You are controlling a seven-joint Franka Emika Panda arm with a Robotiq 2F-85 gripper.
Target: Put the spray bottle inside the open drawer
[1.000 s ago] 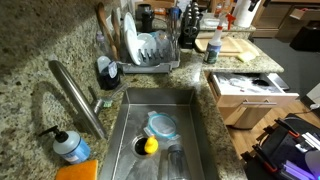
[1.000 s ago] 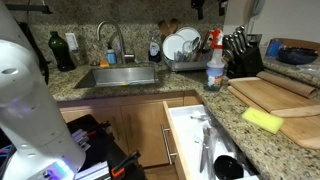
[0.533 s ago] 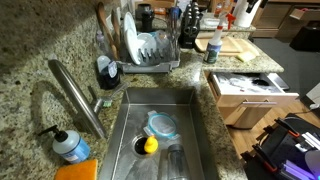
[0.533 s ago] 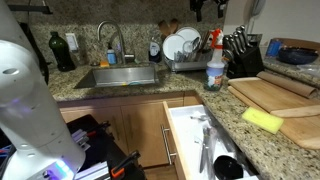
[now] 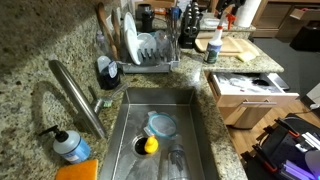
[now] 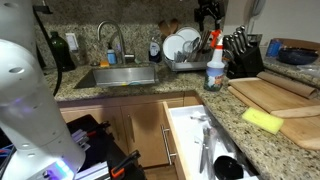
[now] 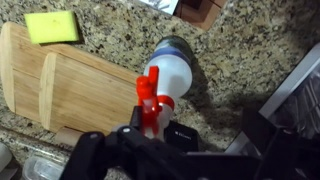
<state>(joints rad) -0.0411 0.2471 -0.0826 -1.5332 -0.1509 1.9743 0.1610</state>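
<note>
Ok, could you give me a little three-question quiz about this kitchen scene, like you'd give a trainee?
1. True or false: the spray bottle already lies in the open drawer.
2. Which stands right beside the spray bottle? A knife block; B faucet; C soap dispenser.
3. Fill in: the gripper hangs ___ the spray bottle.
Key: 1 false, it stands on the granite counter; 2 A; 3 above.

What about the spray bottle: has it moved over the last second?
No. The spray bottle stands where it did, on the counter beside the knife block.
</note>
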